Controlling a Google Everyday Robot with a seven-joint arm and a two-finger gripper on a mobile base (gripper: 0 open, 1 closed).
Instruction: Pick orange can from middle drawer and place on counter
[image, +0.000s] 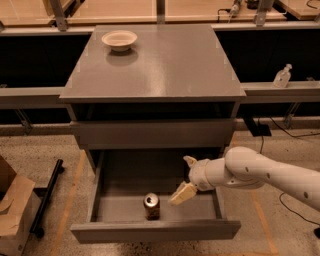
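Observation:
The orange can (151, 206) stands upright near the front of the open middle drawer (155, 230), a little left of its centre. My gripper (185, 178) reaches in from the right on a white arm and hangs over the drawer, just right of the can and apart from it. Its two pale fingers (182, 194) are spread open and hold nothing. The grey counter (165, 65) is the cabinet's top, above the drawer.
A cream shallow bowl (119, 40) sits at the counter's back left. A closed drawer front (152, 134) is above the open drawer. A cardboard box (12, 210) and a black bar (47, 197) lie on the floor at left. A clear bottle (282, 76) stands on the right ledge.

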